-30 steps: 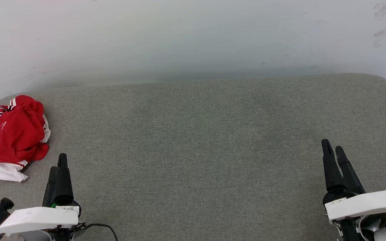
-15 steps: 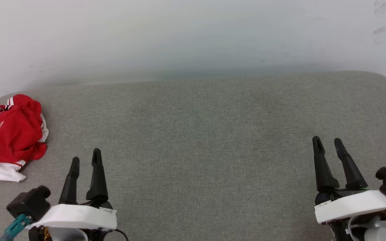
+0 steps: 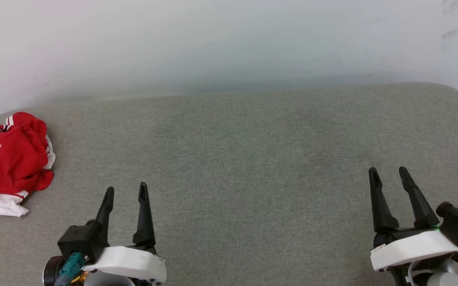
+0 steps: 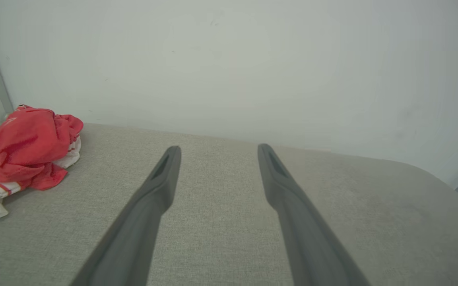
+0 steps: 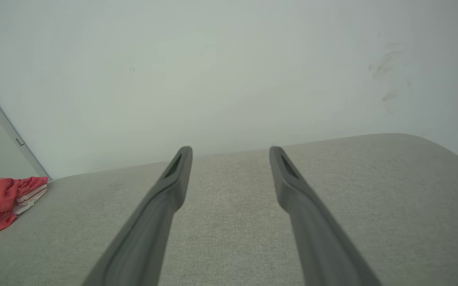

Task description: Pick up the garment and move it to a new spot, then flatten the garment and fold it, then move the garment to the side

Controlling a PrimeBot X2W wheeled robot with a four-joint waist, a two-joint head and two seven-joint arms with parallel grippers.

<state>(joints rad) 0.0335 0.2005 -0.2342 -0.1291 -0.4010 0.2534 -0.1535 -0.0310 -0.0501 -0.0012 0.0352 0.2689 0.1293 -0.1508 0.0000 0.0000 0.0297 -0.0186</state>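
Garment [image 3: 14, 159] bunched at far left; left gripper [image 3: 126, 186] and right gripper [image 3: 387, 169] empty, fingers spread. Risk: a shallow pinch catches one layer and drags it off the edge.

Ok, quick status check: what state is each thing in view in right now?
garment: crumpled in a heap at the far left of the grey surface, unfolded, not held.
left gripper: open, fingers apart, empty, right of the garment and clear of it.
right gripper: open, empty, over the right side of the surface.
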